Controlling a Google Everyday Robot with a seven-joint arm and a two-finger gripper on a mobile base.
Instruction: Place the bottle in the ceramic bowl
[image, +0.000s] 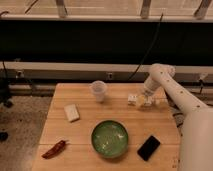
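The bottle (134, 99) is small, whitish with a yellowish tint, and lies on its side on the right part of the wooden table (85, 127). My gripper (145, 101) is down at the table, over the bottle's middle. The ceramic bowl (109, 138) is round, glossy green with pale speckles, and stands near the table's front edge, in front of the bottle and to its left. Nothing is in the bowl.
A translucent plastic cup (99, 91) stands upright at the back middle. A flat white block (71, 112) lies at the left. A red chili pepper (54, 149) lies at the front left. A black phone (149, 147) lies right of the bowl. A dark wall and rail run behind the table.
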